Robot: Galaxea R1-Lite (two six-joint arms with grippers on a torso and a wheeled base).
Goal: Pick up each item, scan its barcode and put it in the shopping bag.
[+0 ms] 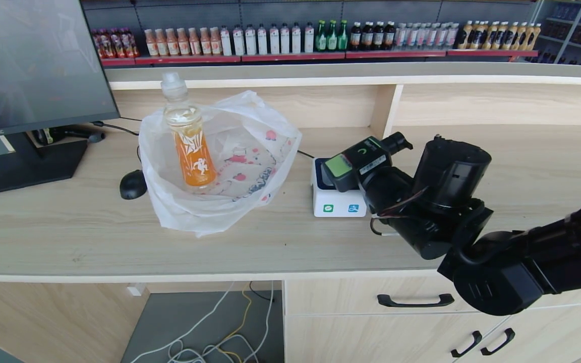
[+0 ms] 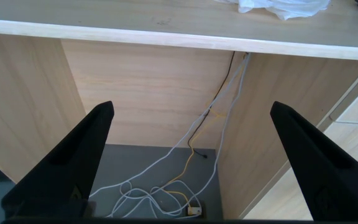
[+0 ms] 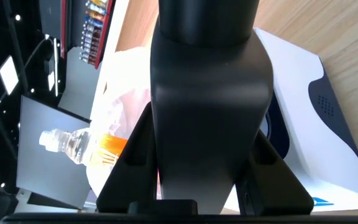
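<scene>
Right gripper [image 1: 367, 170], arm extended over the counter [image 1: 68, 227], clamps a dark green-labelled item [image 1: 353, 161] directly above the white scanner [image 1: 336, 204]. To its left stands the shopping bag [image 1: 194, 212], with an orange drink bottle [image 1: 192, 151] upright inside. Left gripper [image 2: 191, 155] hangs above the counter edge, spread wide, facing cables [image 2: 166, 186]. Bottle shelves [image 1: 321, 38] line the far wall.

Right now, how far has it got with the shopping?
Done, it seems: one orange drink bottle stands in the shopping bag. In hand: the right hand grips a dark item with a green label just over the white scanner, so scanning looks underway. Left to do: put that item in the bag. The left hand hangs open above the counter edge, holding nothing.
</scene>
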